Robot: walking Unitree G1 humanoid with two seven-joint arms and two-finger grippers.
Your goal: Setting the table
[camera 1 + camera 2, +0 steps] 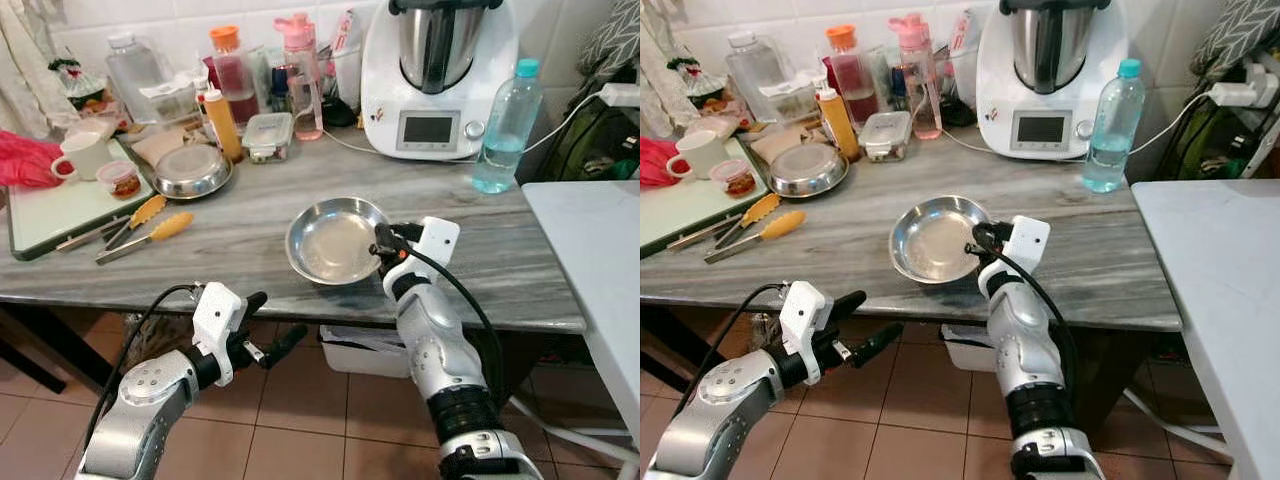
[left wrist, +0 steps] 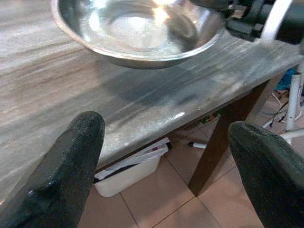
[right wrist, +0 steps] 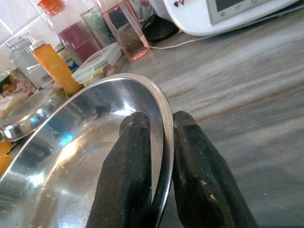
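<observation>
A shiny steel bowl (image 1: pixel 330 240) is held above the grey marble table (image 1: pixel 250 240) near its front edge. My right gripper (image 1: pixel 383 243) is shut on the bowl's right rim, one finger inside and one outside (image 3: pixel 164 142). My left gripper (image 1: pixel 272 330) hangs open near the table's front edge, in front of the bowl (image 2: pixel 142 28). Nothing is between its fingers (image 2: pixel 66 166).
A second steel bowl (image 1: pixel 190 170) sits at the back left beside a green-edged tray (image 1: pixel 60 215) with a mug (image 1: pixel 85 155). Tongs (image 1: pixel 150 235) lie left of the held bowl. Bottles, a white kitchen machine (image 1: pixel 435 75) and a water bottle (image 1: pixel 508 125) line the back. A white table (image 1: pixel 600 260) stands right.
</observation>
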